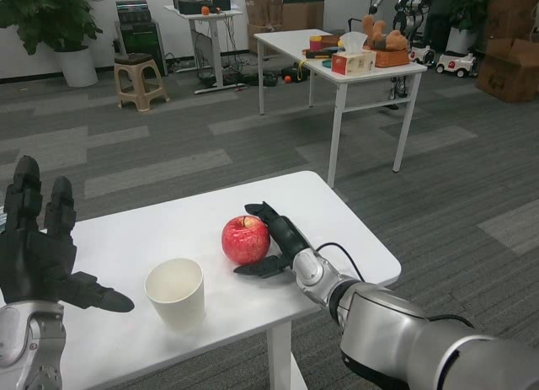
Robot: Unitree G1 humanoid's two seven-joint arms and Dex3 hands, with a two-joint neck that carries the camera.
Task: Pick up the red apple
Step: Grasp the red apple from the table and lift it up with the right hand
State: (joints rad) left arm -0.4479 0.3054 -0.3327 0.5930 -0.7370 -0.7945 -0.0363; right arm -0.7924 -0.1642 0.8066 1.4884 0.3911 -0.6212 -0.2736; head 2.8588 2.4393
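A red apple (245, 239) stands upright on the white table (328, 213), a little right of the middle. My right hand (276, 241) lies just to the apple's right, its fingers spread around that side, one above and one below; whether they touch the skin I cannot tell. My left hand (40, 248) is raised at the table's left edge, palm open and fingers pointing up, holding nothing.
A white paper cup (175, 291) stands near the front edge, left of the apple and close to it. Beyond my table is grey carpet, then a second white table (337, 68) with a tissue box, a stool and a potted plant.
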